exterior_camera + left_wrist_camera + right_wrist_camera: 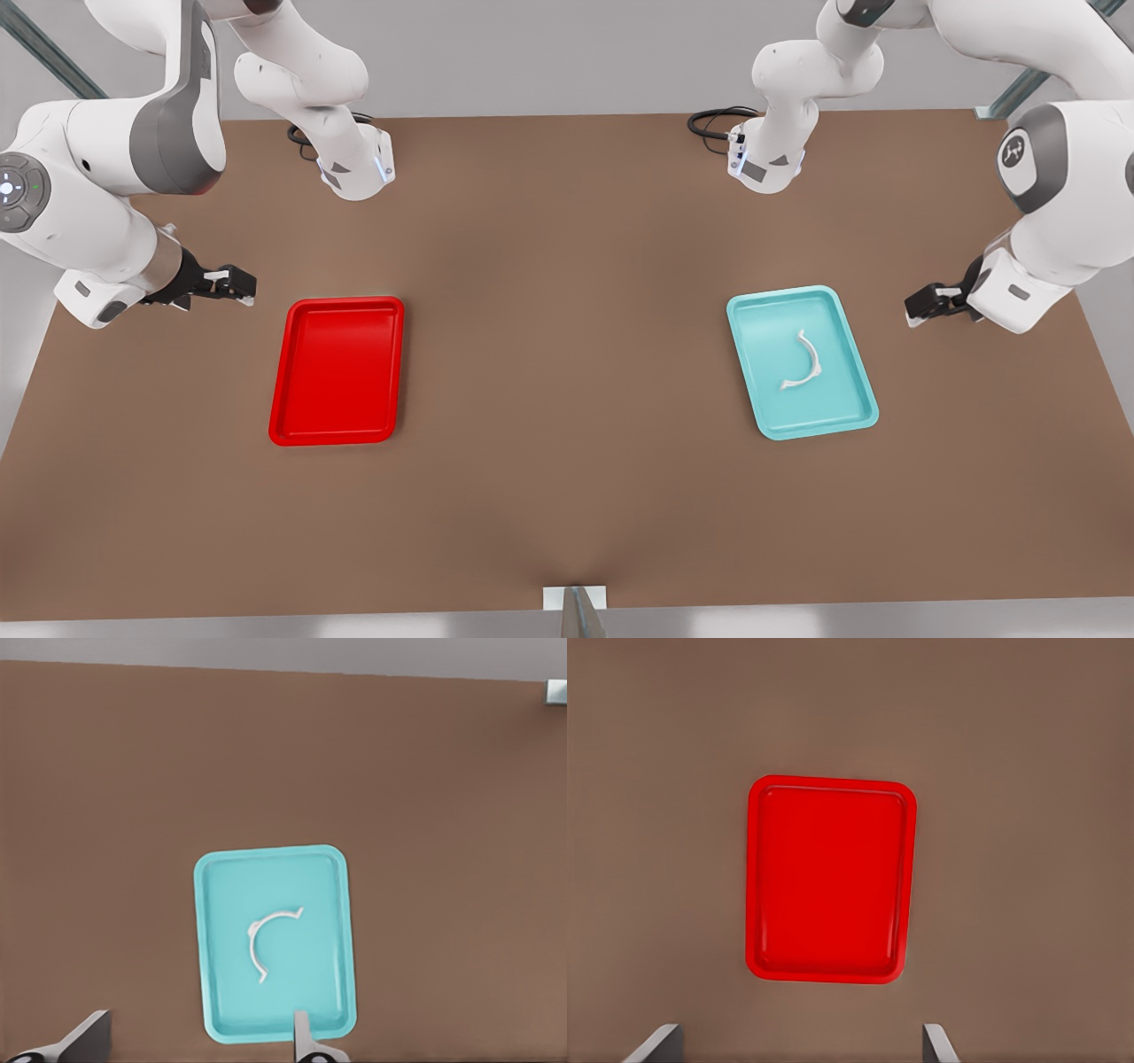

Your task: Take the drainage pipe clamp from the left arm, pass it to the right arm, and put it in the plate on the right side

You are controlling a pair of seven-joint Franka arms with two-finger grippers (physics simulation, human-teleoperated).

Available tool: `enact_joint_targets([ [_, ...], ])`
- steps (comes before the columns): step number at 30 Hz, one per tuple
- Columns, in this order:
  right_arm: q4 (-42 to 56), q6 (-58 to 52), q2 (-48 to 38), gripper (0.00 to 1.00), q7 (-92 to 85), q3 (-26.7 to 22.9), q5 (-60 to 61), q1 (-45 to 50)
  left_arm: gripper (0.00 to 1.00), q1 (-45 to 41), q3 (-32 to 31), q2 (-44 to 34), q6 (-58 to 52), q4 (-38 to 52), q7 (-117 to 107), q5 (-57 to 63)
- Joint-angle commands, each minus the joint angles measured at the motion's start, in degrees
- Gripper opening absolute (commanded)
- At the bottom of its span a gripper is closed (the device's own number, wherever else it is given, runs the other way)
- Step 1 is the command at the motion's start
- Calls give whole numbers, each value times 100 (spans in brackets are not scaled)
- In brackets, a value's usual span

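Observation:
The drainage pipe clamp (804, 363) (261, 939), a thin white arc, lies loose inside a light teal tray (788, 328) (292, 886) on the front view's right. My left gripper (917, 306) (195, 1041) hovers just outside that tray's outer side, open and empty. The red plate (337, 372) (828, 877) sits on the front view's left with nothing in it. My right gripper (241, 285) (799, 1043) hangs beside its outer far corner, open, nothing between its fingers.
Both trays rest on a brown table (567, 354) with a wide bare stretch between them. Two arm bases (354, 168) (766, 164) with black cables stand at the far edge. A small white bracket (574, 598) sits at the near edge.

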Motion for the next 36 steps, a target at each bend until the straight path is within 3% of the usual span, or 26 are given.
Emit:
enact_joint_targets([
  [1, 5, -11, -6, 100, -36, 0, -6, -4, 100, 14, -10, -18, -2, -128, 915, 6],
  [5, -4, -11, -6, 100, -36, 0, -6, -4, 100, 102, -1, -370, 1948, -2175, -2212, -3],
  [9, -4, 6, 55, 100, -27, 0, -6, -21, 100, 111, 16, -387, 3513, -3239, -4981, -12],
  [15, -4, 226, 222, 100, -1, 26, -33, 14, 100, 58, 25, -598, 6027, -5507, -6292, 5],
  [18, -4, 217, 214, 100, -1, 53, -24, 5, 100, 58, 25, -563, 6062, -5902, -6283, 207],
  [20, -4, 217, 214, 100, -1, 53, -15, 5, 100, 84, 25, -484, 6676, -6394, -6292, 243],
  [30, -4, 191, 214, 100, -27, 53, -6, 5, 100, 102, 34, 333, 7038, -6500, -6239, 269],
  [36, -4, 173, 214, 100, -36, 44, -6, -4, 93, 111, 87, 588, 7126, -6500, -6221, 287],
])
